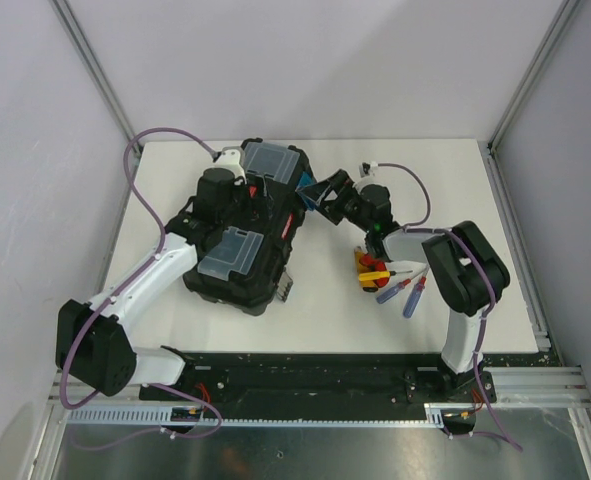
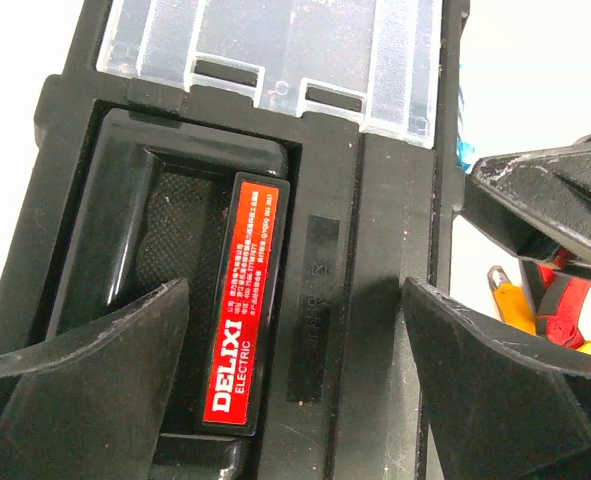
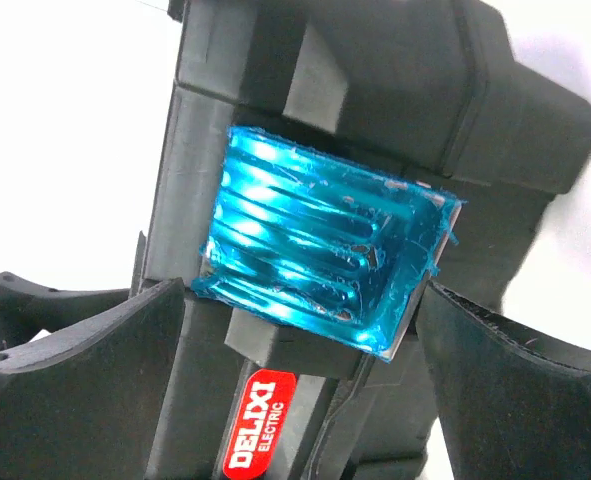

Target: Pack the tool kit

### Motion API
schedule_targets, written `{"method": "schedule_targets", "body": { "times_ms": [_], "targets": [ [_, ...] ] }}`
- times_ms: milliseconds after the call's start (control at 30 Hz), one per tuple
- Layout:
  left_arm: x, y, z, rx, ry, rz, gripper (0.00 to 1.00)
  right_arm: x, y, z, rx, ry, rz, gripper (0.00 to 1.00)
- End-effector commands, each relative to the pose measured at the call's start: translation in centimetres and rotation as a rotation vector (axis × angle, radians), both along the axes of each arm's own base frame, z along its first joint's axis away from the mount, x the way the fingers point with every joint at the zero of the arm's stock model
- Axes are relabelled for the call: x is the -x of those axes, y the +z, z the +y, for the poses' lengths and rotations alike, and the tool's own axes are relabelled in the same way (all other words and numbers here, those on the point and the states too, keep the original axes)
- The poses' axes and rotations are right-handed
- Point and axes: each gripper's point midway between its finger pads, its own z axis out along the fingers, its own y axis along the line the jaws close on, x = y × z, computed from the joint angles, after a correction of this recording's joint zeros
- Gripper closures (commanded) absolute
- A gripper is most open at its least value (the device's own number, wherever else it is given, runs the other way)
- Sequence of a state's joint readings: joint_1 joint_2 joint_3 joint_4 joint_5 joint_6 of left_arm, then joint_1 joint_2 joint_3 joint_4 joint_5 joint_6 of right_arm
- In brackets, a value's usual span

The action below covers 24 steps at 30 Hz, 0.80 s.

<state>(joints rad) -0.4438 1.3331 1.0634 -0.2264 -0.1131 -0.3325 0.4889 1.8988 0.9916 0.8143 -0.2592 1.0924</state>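
Desk (image 1: pixel 445 190) check: the toolbox (image 1: pixel 237 262) lies left of centre and skewed. Its far end is near the far edge of the desk and its left flank is near the left edge. Bare desk shows on the far right and in a strip along the near edge. The box is black and its lid is down. It has one clear lid compartment (image 1: pixel 275 160) at the far end and another (image 1: pixel 227 252) at the near end, with a recessed handle between them carrying a red DELIXI label (image 2: pixel 240 320). My left tool (image 2: pixel 300 390) hangs over the lid with its jaws apart: one finger is over the handle recess, the other over the box's right rim, and I cannot tell whether either touches. My right tool (image 3: pixel 300 380) faces the right side of the box, also spread wide, with a finger on each side of the translucent blue latch (image 3: pixel 325 255). The right fingertip (image 3: pixel 445 310) is just beside the latch corner; contact is not resolvable. The latch is ribbed and rough at the edges. The screwdrivers (image 1: pixel 390 282) lie loose on the desk to the right of the box and well apart from it, partly under my right forearm. Red, yellow and blue handles are visible; I cannot make out the count.
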Motion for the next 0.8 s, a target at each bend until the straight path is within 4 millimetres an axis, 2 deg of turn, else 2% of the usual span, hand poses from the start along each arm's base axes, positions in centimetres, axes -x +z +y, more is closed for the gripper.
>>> {"method": "schedule_targets", "body": {
  "times_ms": [0, 200, 433, 633, 767],
  "targets": [
    [5.1, -9.1, 1.6, -0.115, -0.014, 0.328, 0.07, 2.1, 10.6, 1.6, -0.19, 0.091, -0.271, 0.01],
    [5.2, -9.6, 1.6, -0.121, -0.02, 0.341, 0.08, 1.7, 8.3, 2.0, -0.167, 0.098, -0.218, 0.01],
    [5.4, -10.0, 1.5, -0.125, -0.027, 0.353, 0.08, 1.5, 8.6, 2.5, -0.145, 0.116, -0.245, 0.01],
    [5.6, -10.3, 1.6, -0.129, -0.027, 0.36, 0.08, 0.2, 7.6, 2.7, 0.007, 0.063, -0.167, 0.01],
    [5.7, -10.5, 1.7, -0.13, -0.024, 0.364, 0.08, -0.3, 7.6, 2.6, 0.021, 0.033, -0.121, 0.01]
  ]
}}
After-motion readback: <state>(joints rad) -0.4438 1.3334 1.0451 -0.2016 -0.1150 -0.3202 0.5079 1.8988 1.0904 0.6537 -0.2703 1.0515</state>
